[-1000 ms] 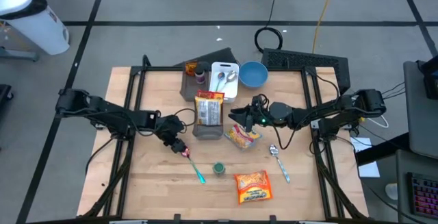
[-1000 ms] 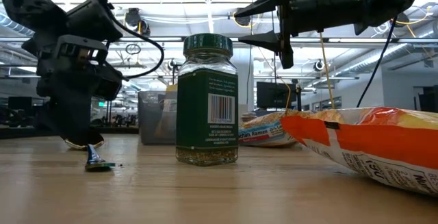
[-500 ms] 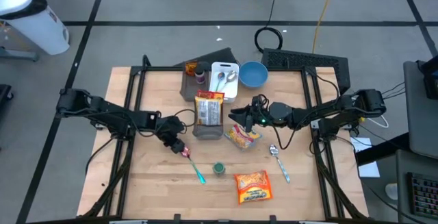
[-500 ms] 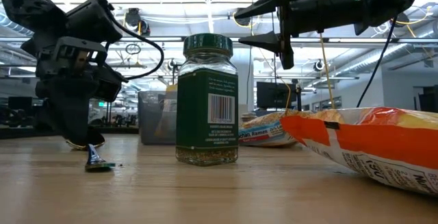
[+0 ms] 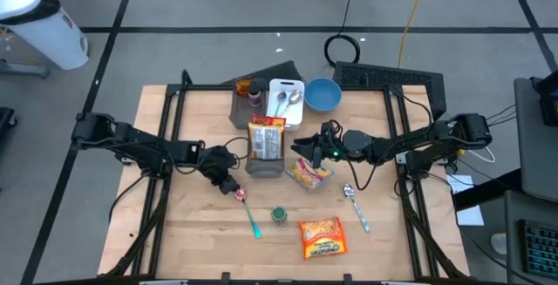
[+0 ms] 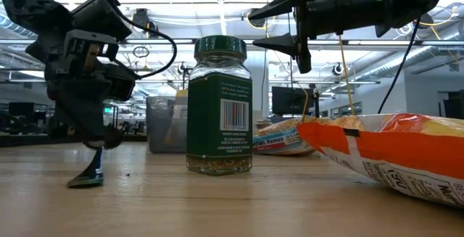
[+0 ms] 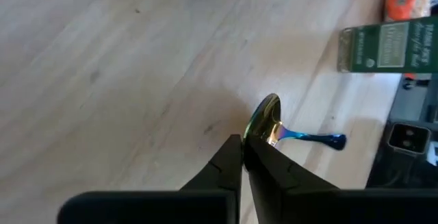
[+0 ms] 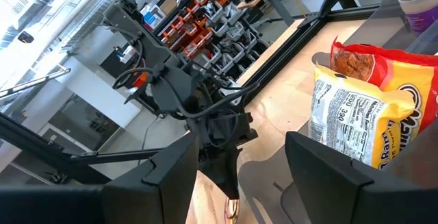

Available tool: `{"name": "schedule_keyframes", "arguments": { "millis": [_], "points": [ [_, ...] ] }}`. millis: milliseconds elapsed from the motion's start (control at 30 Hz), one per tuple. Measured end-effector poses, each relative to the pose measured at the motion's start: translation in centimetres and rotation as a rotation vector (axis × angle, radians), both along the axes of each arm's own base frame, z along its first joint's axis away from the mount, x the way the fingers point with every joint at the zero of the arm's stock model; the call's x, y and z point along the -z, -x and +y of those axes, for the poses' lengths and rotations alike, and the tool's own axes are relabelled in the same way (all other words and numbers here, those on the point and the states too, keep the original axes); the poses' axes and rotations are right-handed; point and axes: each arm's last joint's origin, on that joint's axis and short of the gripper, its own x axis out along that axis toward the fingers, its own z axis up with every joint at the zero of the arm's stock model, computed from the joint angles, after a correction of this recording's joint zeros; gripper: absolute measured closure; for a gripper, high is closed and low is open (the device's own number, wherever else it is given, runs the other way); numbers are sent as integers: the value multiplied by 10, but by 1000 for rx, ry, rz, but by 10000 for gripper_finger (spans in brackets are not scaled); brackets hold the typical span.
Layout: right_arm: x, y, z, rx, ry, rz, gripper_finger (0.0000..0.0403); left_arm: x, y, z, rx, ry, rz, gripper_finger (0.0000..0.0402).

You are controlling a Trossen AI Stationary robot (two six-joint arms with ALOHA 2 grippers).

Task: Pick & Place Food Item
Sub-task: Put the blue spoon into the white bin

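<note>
Pinching the iridescent metal spoon by its bowl, my left gripper tilted it — right gripper hovered open, empty.

High view looks straight down on the whole tabletop; low view sits at surface level, facing across — both share the spice jar. Wrist views ride close.

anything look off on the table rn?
One thing: the iridescent spoon is tilted, its bowl end pinched in the left gripper and its handle tip resting on the wood table. The spice jar stands upright; nothing looks spilled or damaged.
</note>
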Motion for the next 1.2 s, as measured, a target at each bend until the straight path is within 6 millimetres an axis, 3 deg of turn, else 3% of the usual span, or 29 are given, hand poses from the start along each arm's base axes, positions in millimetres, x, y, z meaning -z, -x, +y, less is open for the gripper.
{"name": "schedule_keyframes", "arguments": {
  "millis": [333, 533, 667, 833, 1000, 1200],
  "points": [
    [0, 0, 0, -1, 0, 0, 190, -11, 2, -3, 63, 63, -59, 397],
    [0, 0, 0, -4, 0, -1, 190, -37, 10, -2, 68, 22, -101, 398],
    [-1, 0, 0, -6, -6, -14, 190, -74, 16, 0, 101, -90, -64, 398],
    [-9, -4, 3, -89, -10, -46, 190, -139, 19, 6, 141, -253, -86, 398],
    [-30, -18, 5, -163, 67, 29, 190, -199, 14, 16, 170, -409, -162, 398],
    [-63, -32, 7, -243, 196, 111, 190, -248, -2, 35, 218, -551, -172, 398]
  ]
}}
